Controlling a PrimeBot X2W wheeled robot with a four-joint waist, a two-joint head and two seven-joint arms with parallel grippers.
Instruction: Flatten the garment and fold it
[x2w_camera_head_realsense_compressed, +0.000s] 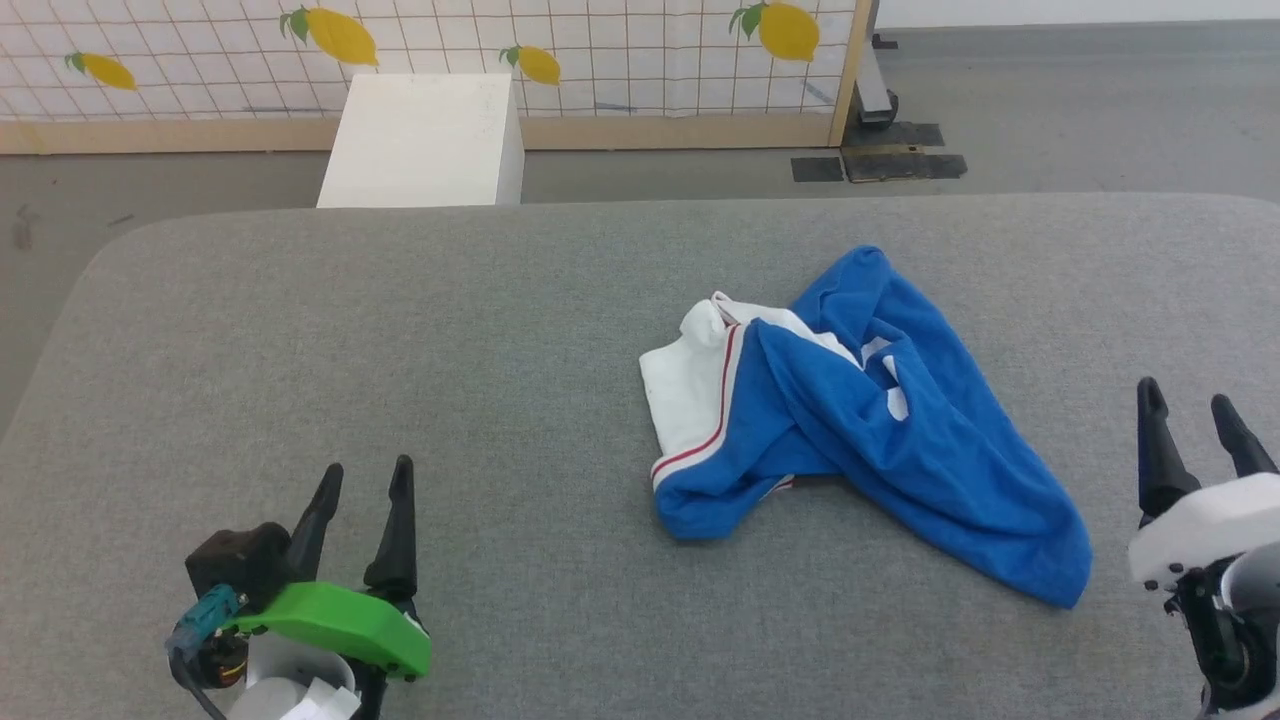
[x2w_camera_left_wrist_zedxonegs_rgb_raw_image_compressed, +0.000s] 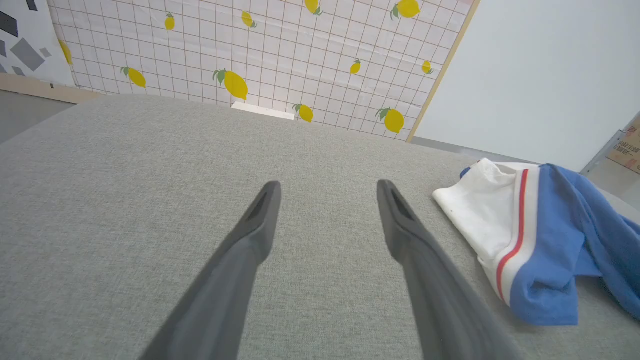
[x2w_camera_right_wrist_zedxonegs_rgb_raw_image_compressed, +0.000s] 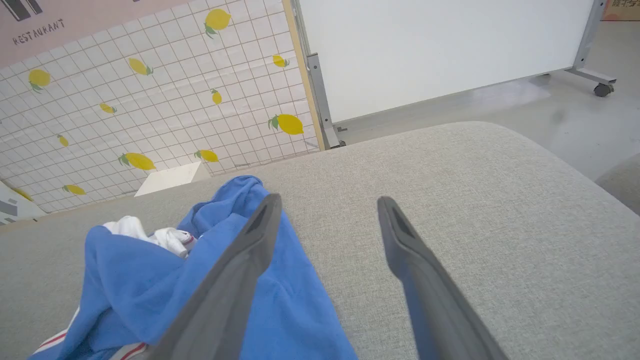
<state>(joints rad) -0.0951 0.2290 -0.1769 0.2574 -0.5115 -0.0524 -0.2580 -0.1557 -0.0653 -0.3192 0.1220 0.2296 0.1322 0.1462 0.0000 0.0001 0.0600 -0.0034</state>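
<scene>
The garment (x2w_camera_head_realsense_compressed: 860, 440), a royal-blue T-shirt with a white sleeve and red-and-white trim, lies crumpled in a heap right of the middle of the grey table (x2w_camera_head_realsense_compressed: 400, 340). My left gripper (x2w_camera_head_realsense_compressed: 365, 480) stands open at the lower left, well clear of the cloth; its wrist view has the white sleeve of the garment (x2w_camera_left_wrist_zedxonegs_rgb_raw_image_compressed: 540, 240) off to the right of the open left gripper (x2w_camera_left_wrist_zedxonegs_rgb_raw_image_compressed: 327, 192). At the lower right my right gripper (x2w_camera_head_realsense_compressed: 1185, 400) is open, just right of the heap's lower corner. In the right wrist view the garment (x2w_camera_right_wrist_zedxonegs_rgb_raw_image_compressed: 150, 280) lies left of and under the open right gripper (x2w_camera_right_wrist_zedxonegs_rgb_raw_image_compressed: 327, 205), with nothing between the fingers.
A white box (x2w_camera_head_realsense_compressed: 425, 140) stands on the floor behind the table's far edge. A lemon-print tiled panel (x2w_camera_head_realsense_compressed: 450, 50) runs along the back, with a white board on a wheeled stand (x2w_camera_right_wrist_zedxonegs_rgb_raw_image_compressed: 440, 45) beside it. Bare grey tabletop stretches left of the garment.
</scene>
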